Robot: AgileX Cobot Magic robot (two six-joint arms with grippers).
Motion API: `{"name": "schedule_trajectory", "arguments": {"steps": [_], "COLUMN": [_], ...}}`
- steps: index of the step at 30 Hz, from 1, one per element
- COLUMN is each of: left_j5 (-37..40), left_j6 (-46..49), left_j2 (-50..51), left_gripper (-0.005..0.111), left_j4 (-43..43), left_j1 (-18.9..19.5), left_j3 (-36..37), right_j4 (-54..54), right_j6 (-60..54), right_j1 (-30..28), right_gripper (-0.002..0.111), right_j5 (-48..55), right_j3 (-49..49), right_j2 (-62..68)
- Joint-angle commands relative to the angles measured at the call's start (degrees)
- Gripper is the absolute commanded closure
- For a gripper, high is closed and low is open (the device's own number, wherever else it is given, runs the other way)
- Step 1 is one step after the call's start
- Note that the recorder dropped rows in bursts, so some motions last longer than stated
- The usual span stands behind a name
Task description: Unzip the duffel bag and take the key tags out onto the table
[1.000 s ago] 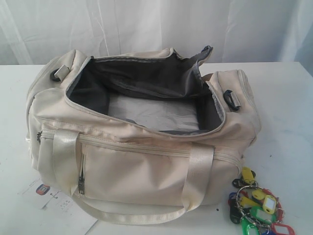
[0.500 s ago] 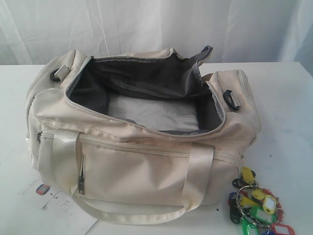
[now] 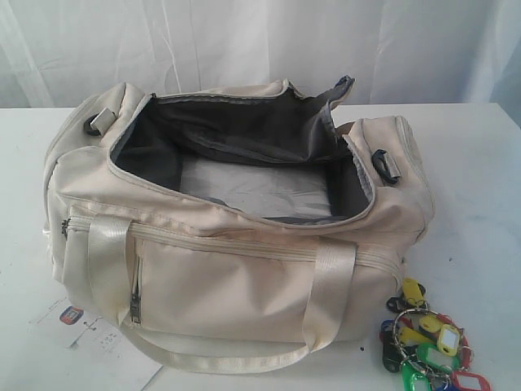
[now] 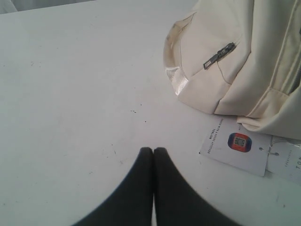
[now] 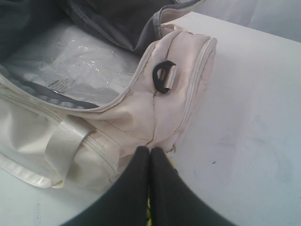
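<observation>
I see the duffel bag [image 3: 244, 269] lying on the worktop [image 3: 480, 179], its long axis running left to right across the exterior view, front pocket towards the camera. Its top zipper is undone and the mouth gapes upward. The key tags [image 3: 427, 342] lie on the worktop just beside its right front corner. My left claw [image 4: 153, 150] is pinched closed and empty near the paper hang-tag [image 4: 237, 143]. My right claw [image 5: 149, 149] is closed and empty by the bag's right end.

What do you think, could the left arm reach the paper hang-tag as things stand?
Probably yes: the hang-tag lies on bare table close to the left arm's jaws, with nothing between them, though they are shut.
</observation>
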Motion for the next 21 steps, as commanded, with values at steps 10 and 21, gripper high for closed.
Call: {"name": "schedule_trajectory", "arguments": {"steps": [10,21], "left_j5": [0.17,0.27], "left_j6": [0.19,0.19], "left_j2": [-0.27,-0.27], "left_gripper": [0.107,0.107], "left_j4": [-0.65,-0.65], "left_j1": [-0.25,-0.25], "left_j3": [0.30,0.30], "right_j4": [0.06,-3.81], "right_j6": [0.30,-2.93], "right_j1": [0.13,-0.21], "right_gripper": [0.108,0.108], "right_j5": [-1.97,-11.09], "right_j3": [3.65,21.15], "right_j2": [-9.55,-30.29]}}
